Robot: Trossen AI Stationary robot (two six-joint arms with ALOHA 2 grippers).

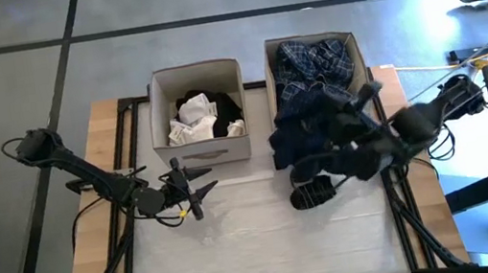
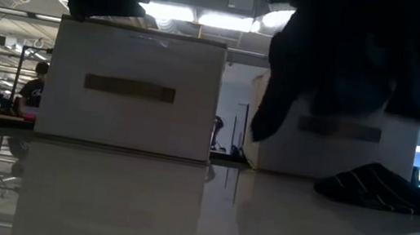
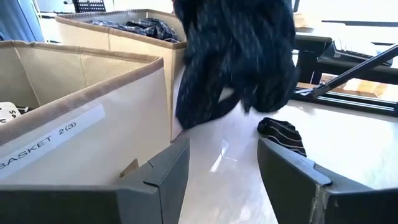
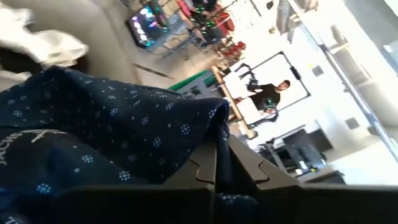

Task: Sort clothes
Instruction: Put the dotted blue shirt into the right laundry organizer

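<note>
The right pincer [image 1: 349, 155] is clamped on the dark navy patterned garment [image 1: 310, 126], its fingers [image 4: 214, 165] pressed together over a fold of dotted cloth in the right wrist view; from above, the garment hangs at the front wall of the right box [image 1: 357, 47] and hides most of the pincer, so only the arm behind it reads clearly; in the low view the cloth [image 2: 350, 55] fills the upper right and covers much of that box's face, its top cut off by the frame edge. The blue plaid garment [image 1: 315, 58] lies inside the right box, partly under the navy one. A black-striped sock [image 1: 313, 192] lies on the surface [image 1: 250, 242] just in front of the hanging garment; whether the two touch cannot be told; the left wrist view shows it [image 3: 283, 134] beyond that arm's own fingers.

The left pincer [image 1: 195, 187] hovers over the surface in front of the left box [image 1: 205, 152], its fingers [image 3: 161, 171] standing apart with nothing between them. Inside the left box lie white socks [image 1: 195, 120] against a black garment [image 1: 225, 108]; how many pieces there are is hard to make out. A person [image 2: 33, 88] shows far off in the room, small and dim.
</note>
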